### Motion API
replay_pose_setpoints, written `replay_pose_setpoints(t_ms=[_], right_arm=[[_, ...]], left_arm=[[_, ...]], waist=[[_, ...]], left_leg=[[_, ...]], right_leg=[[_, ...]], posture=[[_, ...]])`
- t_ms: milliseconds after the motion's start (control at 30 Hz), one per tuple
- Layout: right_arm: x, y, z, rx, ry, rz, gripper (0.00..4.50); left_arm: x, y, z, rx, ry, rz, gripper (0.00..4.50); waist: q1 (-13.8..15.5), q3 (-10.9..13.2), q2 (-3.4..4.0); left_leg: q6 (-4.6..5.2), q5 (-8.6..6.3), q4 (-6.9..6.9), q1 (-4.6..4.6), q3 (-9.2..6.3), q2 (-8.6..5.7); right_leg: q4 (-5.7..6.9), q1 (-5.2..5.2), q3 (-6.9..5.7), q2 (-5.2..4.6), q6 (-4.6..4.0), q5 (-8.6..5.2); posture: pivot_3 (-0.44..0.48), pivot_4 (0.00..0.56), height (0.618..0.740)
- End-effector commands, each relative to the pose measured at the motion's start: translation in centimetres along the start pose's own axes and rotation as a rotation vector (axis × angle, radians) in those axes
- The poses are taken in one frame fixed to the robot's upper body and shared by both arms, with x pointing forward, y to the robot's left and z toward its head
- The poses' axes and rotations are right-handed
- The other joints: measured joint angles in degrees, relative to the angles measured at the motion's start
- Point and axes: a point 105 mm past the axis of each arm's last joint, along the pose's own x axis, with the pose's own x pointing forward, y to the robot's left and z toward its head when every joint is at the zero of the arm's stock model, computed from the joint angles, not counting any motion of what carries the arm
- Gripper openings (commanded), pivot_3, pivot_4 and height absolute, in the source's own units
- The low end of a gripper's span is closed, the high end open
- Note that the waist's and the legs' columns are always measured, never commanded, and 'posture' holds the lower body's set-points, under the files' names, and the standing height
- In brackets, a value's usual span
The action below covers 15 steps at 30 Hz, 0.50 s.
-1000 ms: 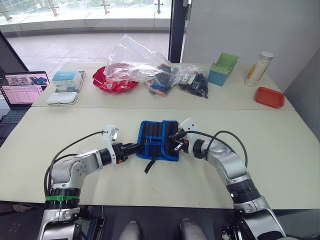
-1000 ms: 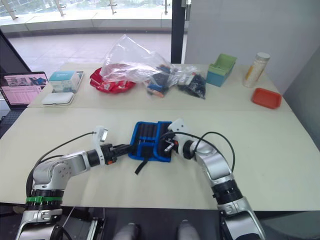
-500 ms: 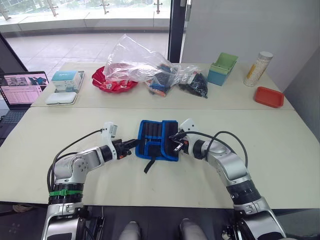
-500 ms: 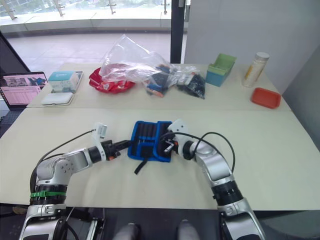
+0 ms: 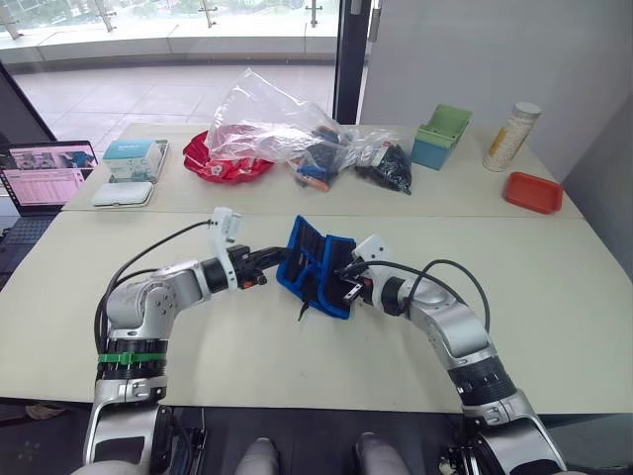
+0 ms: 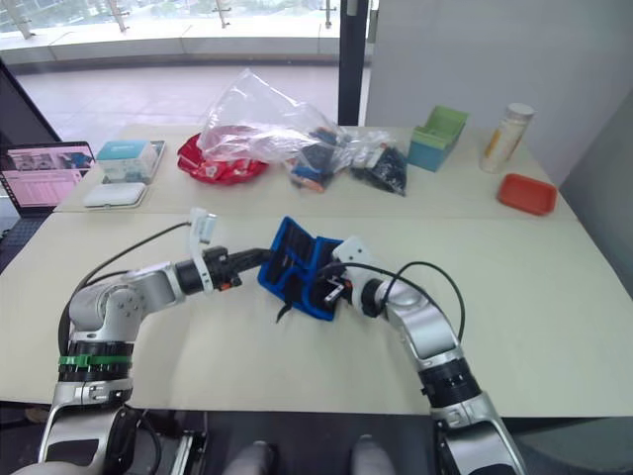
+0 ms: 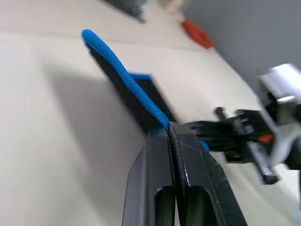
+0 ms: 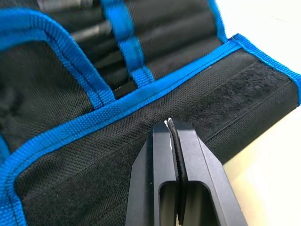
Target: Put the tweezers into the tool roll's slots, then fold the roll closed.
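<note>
1. The left pincer [image 5: 267, 277] is clamping the blue-bordered left edge of the tool roll [image 5: 316, 267], its fingers [image 7: 157, 183] pressed together on the binding, and is holding that side tilted up off the bench [image 5: 554, 287].
2. The tool roll is sitting near the middle of the bench between the two arms, its left half raised like an opening book cover and its right half lying lower; the thin black strap [image 5: 301, 314] is hanging toward the robot.
3. The slots [image 8: 141, 42] are showing slim dark shapes tucked under the blue centre stripe, likely the tweezers [image 8: 91, 32] already seated, so the folding step appears to be under way.
4. The right pincer [image 5: 348, 288] is resting closed against the roll's right flap, fingers [image 8: 171, 155] together on the black fabric; whether it is pinching cloth cannot be told.
5. The fold is turning on the roll's centre line running away from the robot: the lifted half is lying left of it, so the left arm is the nearer one to carry it rightward over the pinned side.
</note>
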Motion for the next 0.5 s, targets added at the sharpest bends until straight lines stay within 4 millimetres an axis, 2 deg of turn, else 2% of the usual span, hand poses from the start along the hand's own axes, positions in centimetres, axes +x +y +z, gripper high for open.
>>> replay_pose_setpoints(t_ms=[33, 233, 367, 500], right_arm=[[-0.1, 0.2, -2.1, 0.028, 0.085, -0.007, 0.0], [-0.4, -0.2, -2.0, 0.039, 0.079, -0.028, 0.0], [-0.8, -0.7, -1.4, 0.058, 0.052, -0.059, 0.0], [-1.4, -1.6, 0.0, 0.111, -0.017, -0.099, 0.0]], left_arm=[[1.6, -1.4, -0.2, 0.04, 0.014, -0.078, 0.01], [5.1, -0.4, -3.2, 0.032, 0.106, -0.048, 0.01], [6.5, -0.3, -4.2, 0.012, 0.123, -0.05, 0.01], [7.2, -0.9, -5.6, -0.012, 0.166, -0.063, 0.01]], waist=[[0.0, 0.0, 0.0], [0.4, 0.0, -0.04], [0.4, 0.0, -0.04], [0.4, 0.0, -0.04]], left_leg=[[0.0, 0.0, 0.0, 0.01, 0.0, 0.0], [0.0, 0.0, 0.07, 0.0, -0.01, -0.03], [0.0, 0.0, 0.08, 0.0, 0.0, -0.04], [0.0, 0.01, 0.11, -0.02, -0.01, -0.05]], right_leg=[[0.02, 0.0, 0.0, 0.0, 0.0, 0.0], [-0.01, 0.06, -0.01, -0.02, 0.0, 0.0], [-0.01, 0.07, -0.01, -0.02, 0.0, 0.0], [-0.01, 0.08, -0.01, -0.04, 0.01, 0.0]], posture=[[0.0, 0.15, 0.74], [0.0, 0.15, 0.74], [0.0, 0.15, 0.74], [0.0, 0.15, 0.74]])
